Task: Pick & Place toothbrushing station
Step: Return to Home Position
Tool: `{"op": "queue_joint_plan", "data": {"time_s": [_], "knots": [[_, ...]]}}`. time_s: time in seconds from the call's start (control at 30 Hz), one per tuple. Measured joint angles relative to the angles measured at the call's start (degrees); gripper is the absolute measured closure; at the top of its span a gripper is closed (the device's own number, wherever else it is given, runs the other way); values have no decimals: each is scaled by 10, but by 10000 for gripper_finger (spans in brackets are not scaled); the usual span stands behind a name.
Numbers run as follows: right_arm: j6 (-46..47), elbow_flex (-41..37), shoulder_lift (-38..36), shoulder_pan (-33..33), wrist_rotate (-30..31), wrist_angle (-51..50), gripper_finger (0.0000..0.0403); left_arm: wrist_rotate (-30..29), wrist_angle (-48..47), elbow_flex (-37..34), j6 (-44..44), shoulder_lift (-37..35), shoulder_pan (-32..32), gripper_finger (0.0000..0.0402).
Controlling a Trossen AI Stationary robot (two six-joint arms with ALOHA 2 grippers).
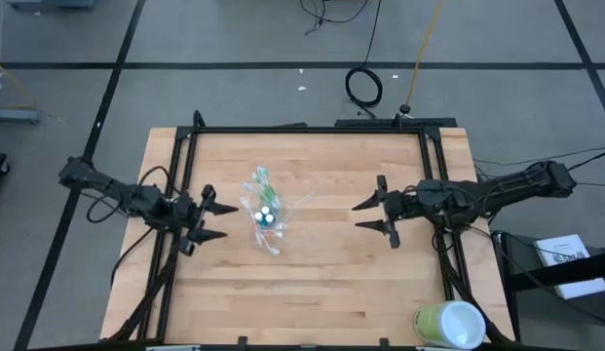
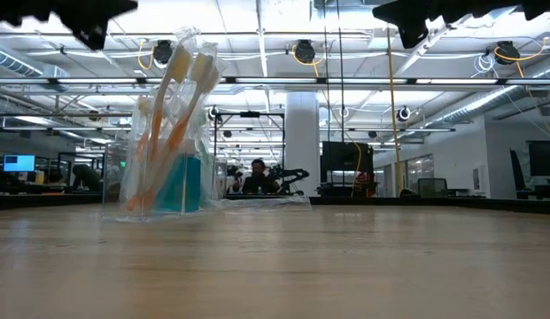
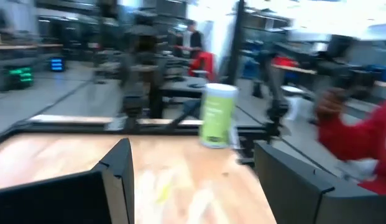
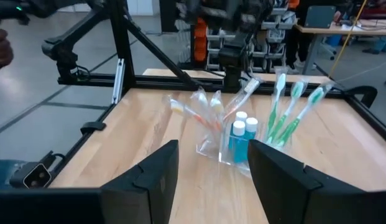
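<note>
The toothbrushing station [image 1: 265, 216], a small clear plastic holder packed with thin white-and-green and white-and-orange toothbrushes [image 4: 286, 109] and tiny blue white-capped tubes [image 4: 241, 132], is standing upright near the middle of the pale wooden counter [image 1: 321, 283], somewhat toward the left arm's side. The brushes are leaning against the holder's rim with their heads up, fanning outward. The tubes are sitting caps-up between them, which is keeping the set sorted and easy to reach. Nothing is touching it. The left claw [image 1: 227, 221] is hovering just beside it with fingers spread and gripping nothing, and the right claw [image 1: 359, 215] is hanging farther off on the opposite side, likewise spread and empty. Both standing clear of the holder suggests the loading is done and only the retreat to rest is left. A large pale green-and-white cup [image 1: 448, 324] is standing well apart at the counter's edge on the right arm's side, outside the set.
</note>
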Motion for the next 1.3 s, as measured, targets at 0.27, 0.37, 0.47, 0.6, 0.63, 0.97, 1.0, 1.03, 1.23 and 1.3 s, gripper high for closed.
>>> {"op": "queue_joint_plan", "data": {"time_s": [0.27,0.37,0.47,0.6,0.63,0.97,1.0,1.03,1.23,1.3], "knots": [[-12,0,-35,0,0,-25,220,-3,2,-102,-12,-143,45,169],[-13,0,-48,0,0,-36,220,-1,-8,-120,-7,-184,61,169],[-13,0,-64,0,0,-54,220,-1,-55,-123,-11,-218,81,169],[-4,0,-88,0,1,-72,220,-1,-99,-123,-11,-244,110,169],[-3,0,-93,0,1,-74,220,1,-108,-123,-9,-243,118,169],[-2,-136,-178,-1,35,37,220,22,-127,-132,10,-244,190,169],[-2,-158,-191,-1,44,55,220,24,-127,-136,16,-244,194,169],[-2,-179,-203,-1,54,74,220,30,-125,-142,19,-243,198,169],[-4,-274,-265,-1,64,153,220,59,-109,-164,8,-243,219,169],[-4,-287,-286,-1,64,154,220,60,-109,-168,0,-243,231,169]]}}
